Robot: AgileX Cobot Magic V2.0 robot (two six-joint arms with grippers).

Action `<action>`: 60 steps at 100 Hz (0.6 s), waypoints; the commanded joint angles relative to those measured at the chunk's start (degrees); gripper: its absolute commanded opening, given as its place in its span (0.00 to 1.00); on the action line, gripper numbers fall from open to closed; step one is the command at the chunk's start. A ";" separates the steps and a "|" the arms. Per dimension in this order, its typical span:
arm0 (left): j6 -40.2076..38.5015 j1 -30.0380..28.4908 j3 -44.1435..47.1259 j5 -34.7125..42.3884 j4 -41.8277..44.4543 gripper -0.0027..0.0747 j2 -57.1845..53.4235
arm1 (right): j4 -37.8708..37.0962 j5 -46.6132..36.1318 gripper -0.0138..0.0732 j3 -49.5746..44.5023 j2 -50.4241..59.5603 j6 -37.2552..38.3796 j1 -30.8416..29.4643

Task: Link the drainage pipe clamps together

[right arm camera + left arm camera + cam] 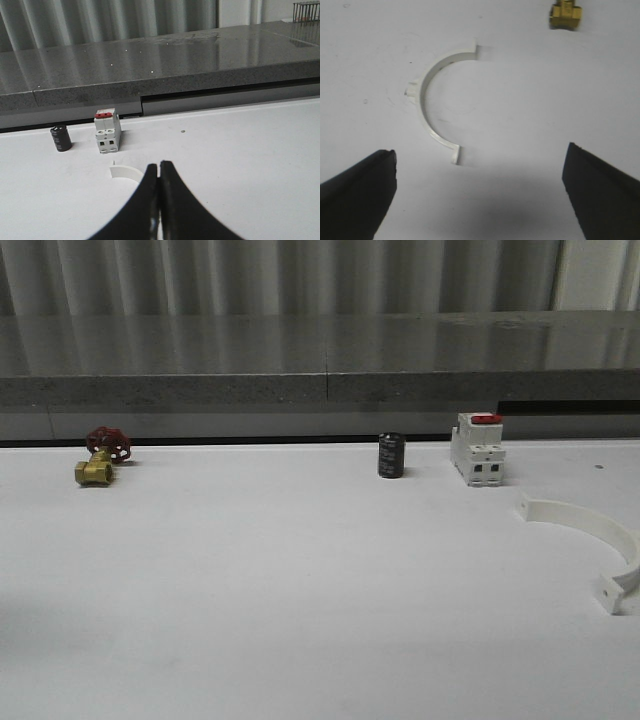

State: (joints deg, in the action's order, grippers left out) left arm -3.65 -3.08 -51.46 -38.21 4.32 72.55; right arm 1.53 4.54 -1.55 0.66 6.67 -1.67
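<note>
The drainage pipe clamps, two white plastic semicircular bands with small flat tabs at their ends, lie well apart from each other on the white table. One clamp half rests flat at the right side of the table in the front view, its arc bowed toward the right edge, just in front of the white boxy breaker with the red switch. My right wrist camera catches one end of that same band peeking out beside my right gripper, whose black fingers are pressed together with nothing between them, hanging above the table well away from the breaker and the small black ribbed cylinder. The other clamp half lies flat below my left gripper, its opening turned toward the brass fitting end of the table; my left fingers stand wide apart on either side of it, above it and not touching it. In the front view the brass valve with the dark red handwheel sits at the far left of the table, and the black cylinder stands upright just left of the breaker.
</note>
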 commanded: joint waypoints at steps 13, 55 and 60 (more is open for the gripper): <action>11.70 -5.93 -12.26 -5.34 -7.14 0.88 11.84 | -0.64 -5.07 0.08 0.94 1.01 -0.17 -0.23; 16.64 -12.21 -22.17 -5.08 -7.14 0.88 31.60 | -0.64 -5.07 0.08 0.94 1.01 -0.17 -0.23; 17.68 -12.21 -22.70 -4.48 -7.14 0.88 33.09 | -0.64 -5.07 0.08 0.94 1.01 -0.17 -0.23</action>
State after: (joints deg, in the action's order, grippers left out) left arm 12.44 -15.18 -71.89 -45.36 -2.03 106.08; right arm 1.53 4.54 -1.55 0.66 6.67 -1.67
